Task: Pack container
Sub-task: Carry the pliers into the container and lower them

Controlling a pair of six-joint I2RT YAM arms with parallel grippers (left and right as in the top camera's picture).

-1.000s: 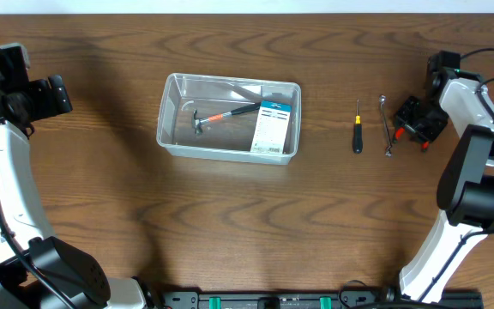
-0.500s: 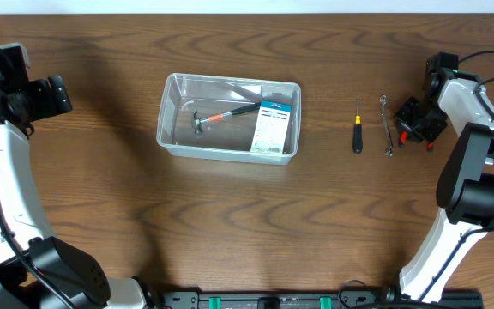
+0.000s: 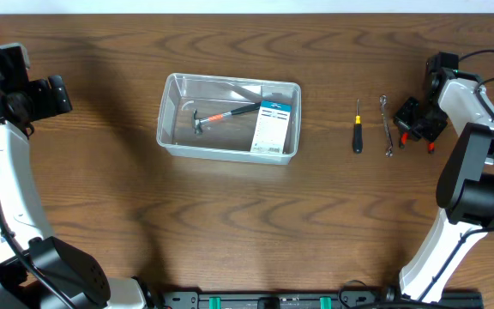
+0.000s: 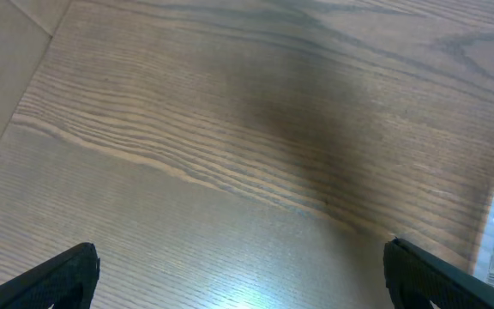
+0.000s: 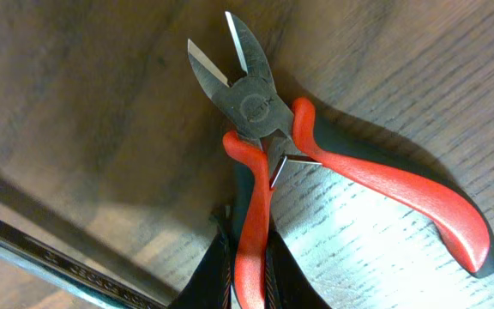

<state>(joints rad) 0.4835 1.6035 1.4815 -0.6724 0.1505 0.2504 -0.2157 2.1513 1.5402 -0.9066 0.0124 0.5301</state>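
**Right wrist view: cutters grasped, lift pending**

Clamped one red handle of the cutters [image 5: 273, 146] in the right gripper [image 5: 249, 262], low in frame. Held the left gripper [image 4: 243, 270] splayed wide above bare table [image 4: 230, 129]. Located the container [image 3: 171, 129] upper centre-left overhead, hammer [image 3: 221, 114] inside. Probably needed next: lifting, carrying leftward, releasing inside.

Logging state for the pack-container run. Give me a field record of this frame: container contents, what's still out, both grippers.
container: clear tub, left of centre
inside: hammer; white-and-blue box
outside: screwdriver and wrench, side by side, right of tub
side cutters: red handles, lying on wood, far right
right gripper: jaws closed around one cutter handle
left gripper: jaws open, empty, over bare wood
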